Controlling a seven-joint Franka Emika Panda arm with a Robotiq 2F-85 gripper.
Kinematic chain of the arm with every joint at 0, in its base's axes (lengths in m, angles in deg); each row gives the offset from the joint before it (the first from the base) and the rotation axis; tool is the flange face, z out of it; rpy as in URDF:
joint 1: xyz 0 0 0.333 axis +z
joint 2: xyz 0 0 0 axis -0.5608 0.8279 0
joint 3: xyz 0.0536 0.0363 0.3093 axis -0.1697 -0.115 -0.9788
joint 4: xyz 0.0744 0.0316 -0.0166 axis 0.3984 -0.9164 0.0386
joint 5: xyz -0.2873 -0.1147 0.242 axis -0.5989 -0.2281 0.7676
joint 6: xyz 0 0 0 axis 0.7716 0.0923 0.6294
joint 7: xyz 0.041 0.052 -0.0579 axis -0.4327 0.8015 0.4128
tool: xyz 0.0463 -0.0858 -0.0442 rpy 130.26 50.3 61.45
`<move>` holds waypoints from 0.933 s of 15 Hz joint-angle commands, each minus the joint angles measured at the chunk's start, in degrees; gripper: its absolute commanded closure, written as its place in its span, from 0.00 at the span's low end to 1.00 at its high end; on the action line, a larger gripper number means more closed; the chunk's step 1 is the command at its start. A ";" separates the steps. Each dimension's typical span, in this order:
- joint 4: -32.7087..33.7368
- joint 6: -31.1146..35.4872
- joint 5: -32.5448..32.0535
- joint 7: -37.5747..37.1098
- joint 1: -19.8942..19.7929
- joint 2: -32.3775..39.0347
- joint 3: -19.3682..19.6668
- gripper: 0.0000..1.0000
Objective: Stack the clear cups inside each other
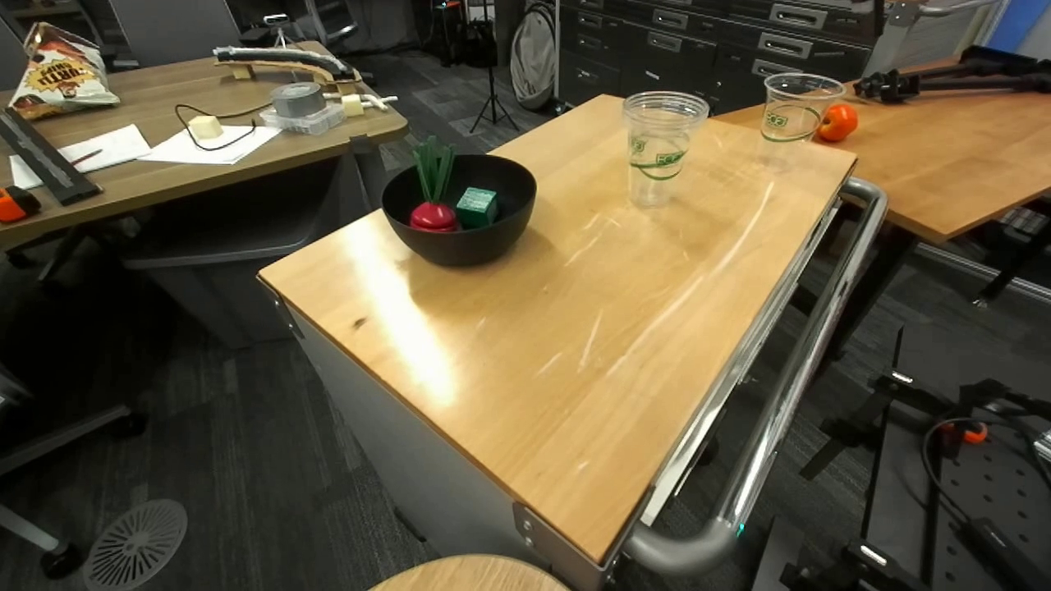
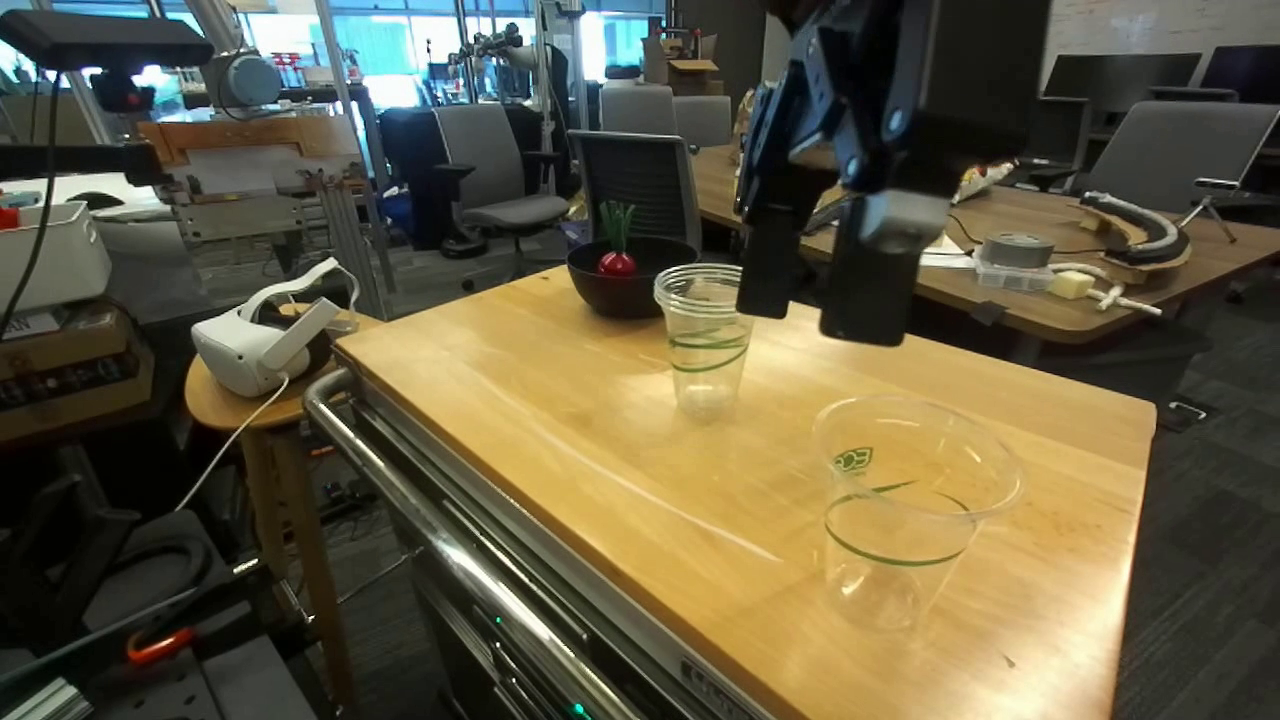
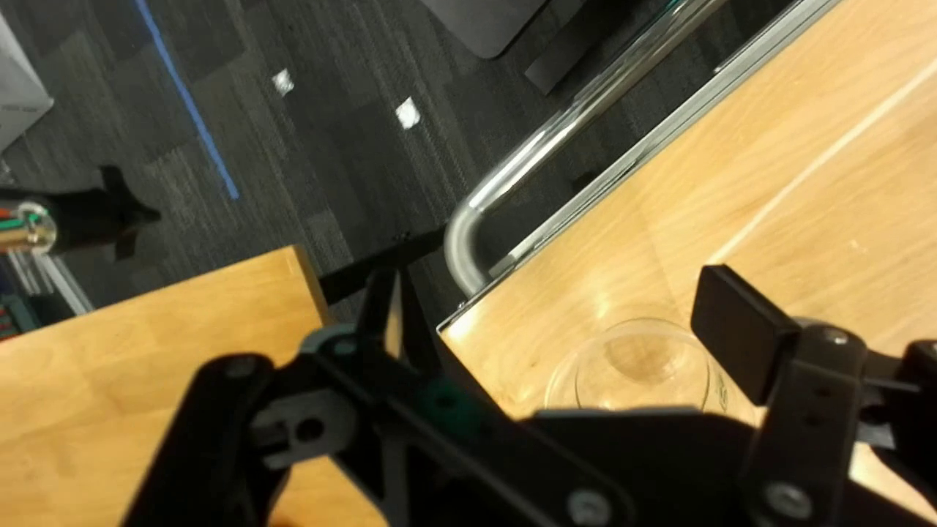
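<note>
Nested stack of clear, colourless plastic cups (image 2: pixel 705 345): upright midway along the pale wooden worktop (image 2: pixel 600 410); several rims sit close together at its top, so at least two cups look nested, though the clear walls make the exact count hard to tell.
Single clear, colourless plastic cup (image 2: pixel 915 510): upright on the worktop, well apart from the stack, which stands between it and a round black bowl (image 1: pixel 468 249).
Black two-fingered claw (image 2: pixel 812 300): fingertips apart, nothing held, raised above the worktop; in the wrist view the single cup shows below, partly hidden.
Nesting done: most of it, to judge by the stack.
Nesting left: the single cup seems the only one to add, so a grip, a lift and a lowering into the stack probably remain.
Green print (image 1: pixel 671 158) on the cups: curved lines and a small mark that seems to read "ECO"; finer letters are too small to tell.
White-and-brown snack bag (image 1: pixel 66 74): far left in an exterior view, "CHIPS" legible, apparently "TURTLE" above it.
</note>
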 commanded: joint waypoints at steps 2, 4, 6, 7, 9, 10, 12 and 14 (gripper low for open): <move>-1.24 5.83 -10.43 0.59 0.69 -2.07 -2.96 0.00; -0.14 10.22 -11.81 2.11 0.62 -2.43 -3.23 0.00; 1.40 16.30 -7.88 5.30 -0.07 -1.54 -2.13 0.00; 1.93 18.84 -5.32 7.47 -0.31 -1.11 -1.47 0.00; 2.83 20.66 2.31 13.32 -0.28 -0.06 -0.40 0.00; 4.43 14.97 1.68 12.27 -0.13 1.35 -1.04 0.00; 1.81 17.68 -0.38 10.24 -0.48 -0.21 -1.12 0.00; 1.65 17.70 -0.38 10.21 -0.47 0.04 -1.14 0.00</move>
